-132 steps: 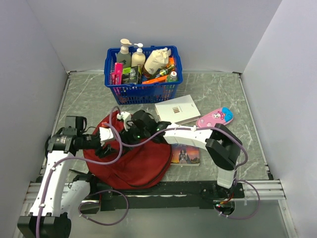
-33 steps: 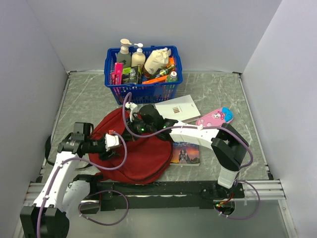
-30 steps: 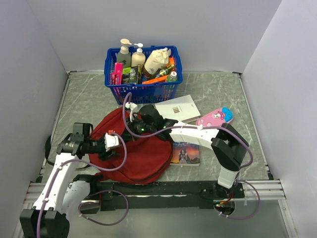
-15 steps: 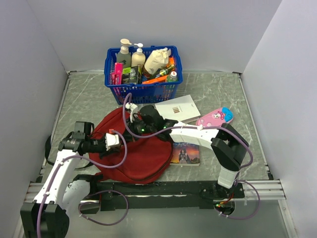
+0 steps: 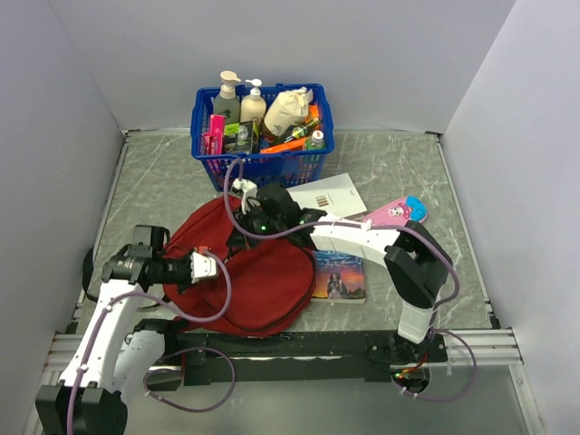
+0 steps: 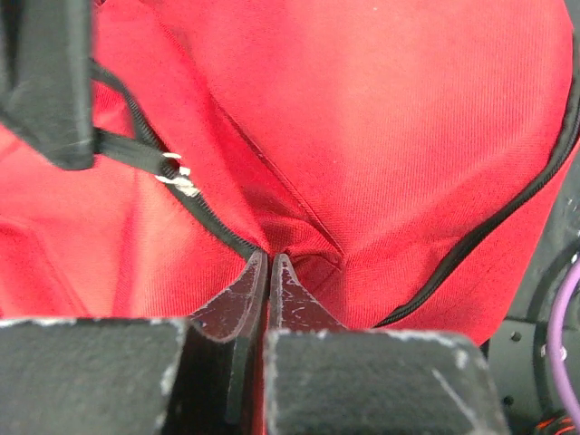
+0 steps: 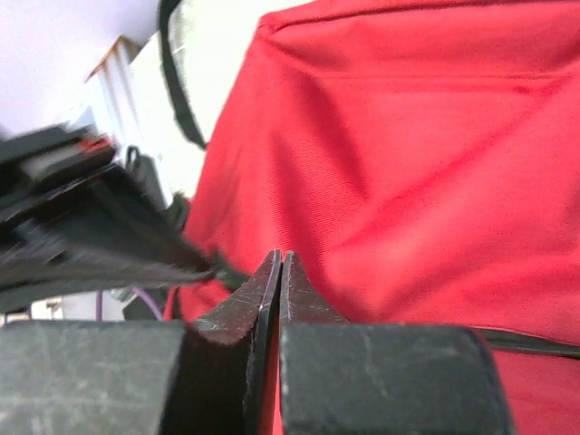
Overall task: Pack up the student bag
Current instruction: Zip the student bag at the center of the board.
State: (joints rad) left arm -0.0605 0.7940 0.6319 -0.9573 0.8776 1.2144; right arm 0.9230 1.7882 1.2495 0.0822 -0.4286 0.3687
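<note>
The student bag [image 5: 263, 290], dark red with black zipper trim, lies at the near left of the table. My left gripper [image 5: 213, 265] is at the bag's left side. In the left wrist view it [image 6: 269, 256] is shut, pinching a pucker of red fabric [image 6: 390, 118] right beside the black zipper [image 6: 204, 217]. My right gripper [image 5: 243, 220] is over the bag's middle, at the zipper. It is shut with the zipper's black pull tab between its jaws. The bag's inside is hidden.
A blue basket [image 5: 258, 168] of bottles stands at the back. A white book [image 5: 326, 192], a pink pencil case [image 5: 394, 213] and an illustrated book [image 5: 340, 279] lie right of the bag, near the right arm. A black strap [image 5: 88, 267] trails off the bag's left.
My left gripper has gone from open to shut on the bag's fabric. My right gripper, now shut, has moved slightly toward the back with the zipper's pull tab.
</note>
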